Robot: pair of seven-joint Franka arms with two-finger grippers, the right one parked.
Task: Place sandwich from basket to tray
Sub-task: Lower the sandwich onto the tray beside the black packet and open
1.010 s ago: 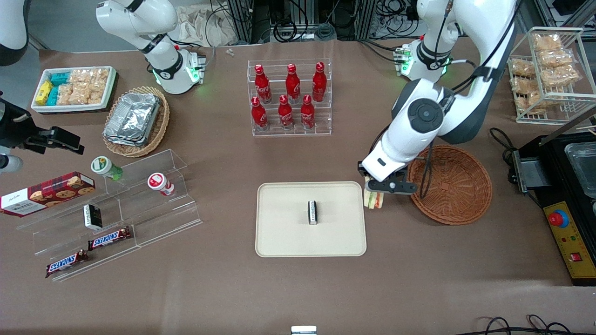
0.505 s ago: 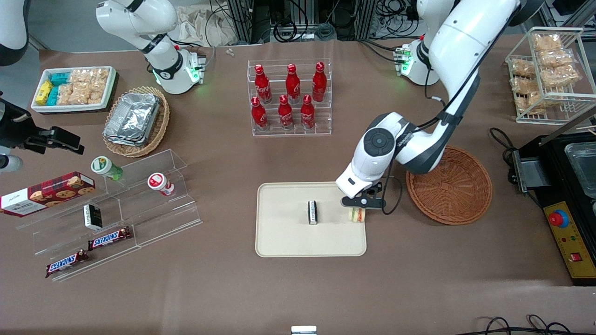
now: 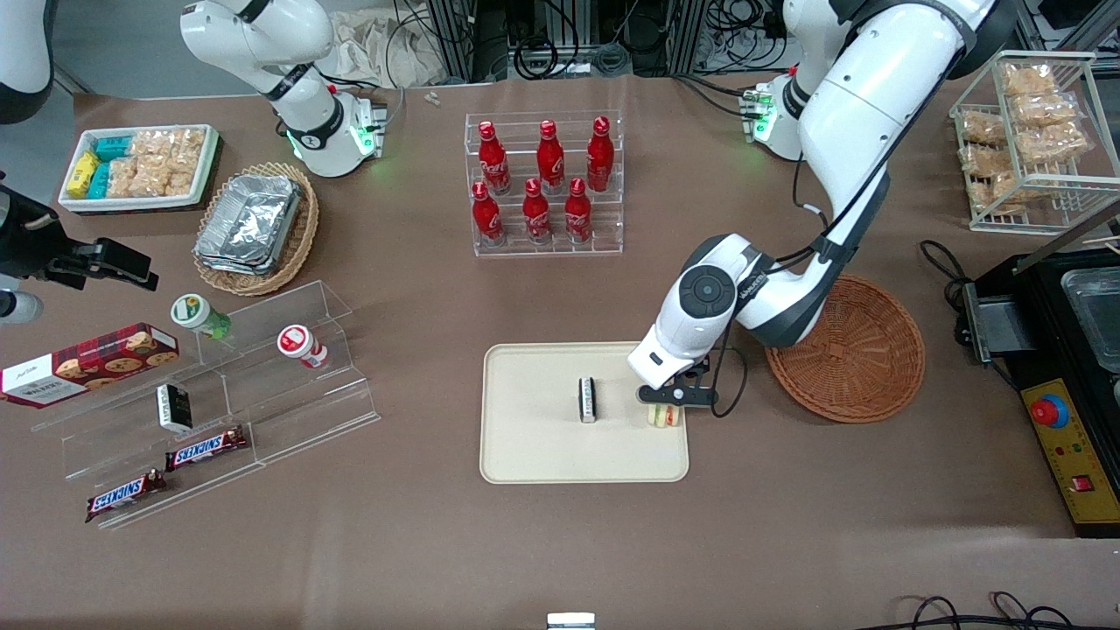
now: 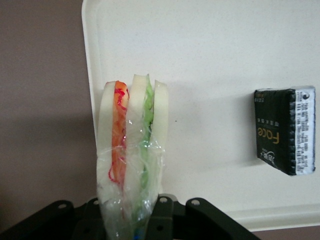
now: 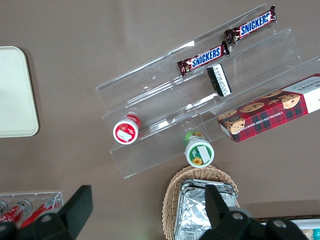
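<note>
My left gripper [image 3: 663, 408] is shut on the sandwich [image 3: 663, 416], a plastic-wrapped wedge of white bread with orange, red and green layers. It holds the sandwich over the cream-beige tray [image 3: 534, 455], near the tray's edge toward the basket. In the left wrist view the sandwich [image 4: 131, 150] stands upright between the gripper's [image 4: 132, 220] fingers, above the tray [image 4: 210, 60]. The round reddish-brown wicker basket [image 3: 853, 350] sits beside the tray toward the working arm's end, and nothing shows in it.
A small dark packet [image 3: 588, 400] lies in the middle of the tray, also seen in the left wrist view [image 4: 285, 131]. A clear rack of red bottles [image 3: 542, 188] stands farther from the camera. A black machine [image 3: 1063, 385] sits at the working arm's table edge.
The gripper has carried the sandwich from beside the basket, across the tray's edge, to a spot over the tray, and lowered a good deal.
</note>
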